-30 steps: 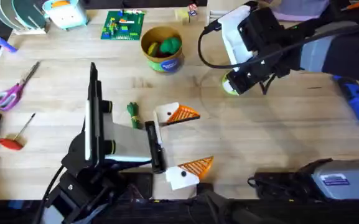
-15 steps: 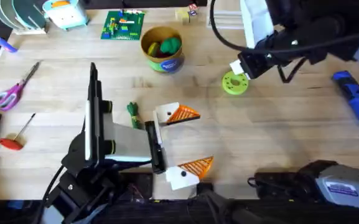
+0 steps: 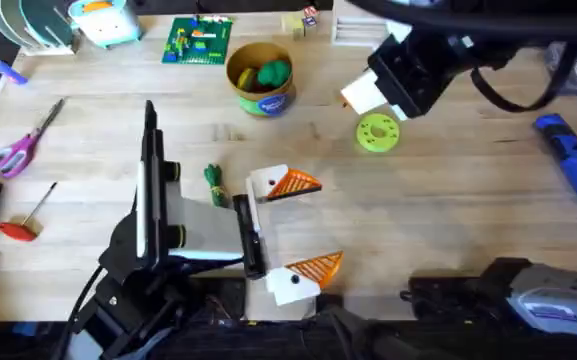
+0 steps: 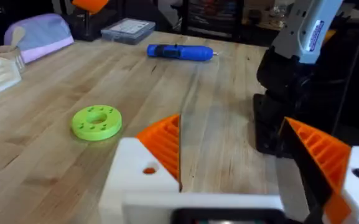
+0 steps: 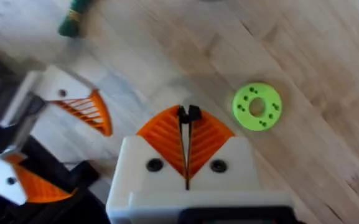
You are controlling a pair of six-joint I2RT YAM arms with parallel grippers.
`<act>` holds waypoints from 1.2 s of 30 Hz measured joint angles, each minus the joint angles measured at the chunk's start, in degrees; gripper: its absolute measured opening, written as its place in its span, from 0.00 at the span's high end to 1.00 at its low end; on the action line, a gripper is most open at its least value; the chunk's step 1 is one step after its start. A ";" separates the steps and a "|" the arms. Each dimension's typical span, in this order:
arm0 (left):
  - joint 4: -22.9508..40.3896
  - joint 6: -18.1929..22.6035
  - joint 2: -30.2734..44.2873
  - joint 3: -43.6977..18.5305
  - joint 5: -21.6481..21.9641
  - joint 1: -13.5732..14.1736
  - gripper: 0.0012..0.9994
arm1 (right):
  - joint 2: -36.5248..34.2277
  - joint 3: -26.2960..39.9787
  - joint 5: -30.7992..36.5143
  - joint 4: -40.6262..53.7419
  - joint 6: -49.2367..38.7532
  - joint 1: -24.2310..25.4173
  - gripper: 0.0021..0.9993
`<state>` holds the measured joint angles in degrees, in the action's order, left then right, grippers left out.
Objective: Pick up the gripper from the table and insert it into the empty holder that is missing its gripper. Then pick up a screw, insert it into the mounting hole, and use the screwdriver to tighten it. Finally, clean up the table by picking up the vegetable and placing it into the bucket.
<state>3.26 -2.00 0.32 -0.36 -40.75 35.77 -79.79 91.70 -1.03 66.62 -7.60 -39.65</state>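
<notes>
Orange wedge-shaped plastic fingertips with ribbed faces sit on both white plastic finger bases of the left gripper [image 3: 324,224], so neither base is bare. One pad [image 3: 294,184] lies farther from the arm's base and the other [image 3: 318,266] nearer the table's front edge. The left gripper rests low over the light wooden table [image 3: 448,220], spread wide with nothing between its pads; the left wrist view [image 4: 229,146] shows bare wood in the gap.

The small slim dark-green toy vegetable [image 3: 214,182] lies on the table just beside the left gripper's far finger base, on the side towards the arm's body. It is well apart from the round yellow-tan bucket [image 3: 261,88], which stands upright farther back with round green and yellow toys inside.

The chunky bright blue pen-shaped screwdriver [image 3: 571,166] lies flat near the right edge of the table, untouched.

The right gripper [image 3: 365,96] hangs above the table at the back right, just behind the lime-green round disc [image 3: 378,133] and clear of it. In the right wrist view its two orange pads are nearly closed, with a narrow gap between them towards the tips. Two small dark bits show at the very tips, and I cannot tell whether they are a held part.

Purple-handled scissors [image 3: 14,150] and a thin metal tool with a red handle [image 3: 23,226] lie at the left.
</notes>
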 joint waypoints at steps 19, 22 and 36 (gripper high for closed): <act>-0.02 0.00 0.00 0.00 0.00 0.00 0.01 | -12.61 11.43 -4.40 7.79 6.22 -17.67 1.00; -0.02 0.00 0.00 0.00 0.00 0.00 0.01 | -14.12 11.43 -4.42 5.82 6.35 -17.67 1.00; 0.00 0.00 0.00 0.00 0.00 0.00 0.01 | -14.95 11.43 -4.62 5.83 6.63 -17.69 1.00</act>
<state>3.27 -2.00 0.32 -0.36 -40.75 35.77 -94.74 103.13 -5.65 72.44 -0.96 -57.34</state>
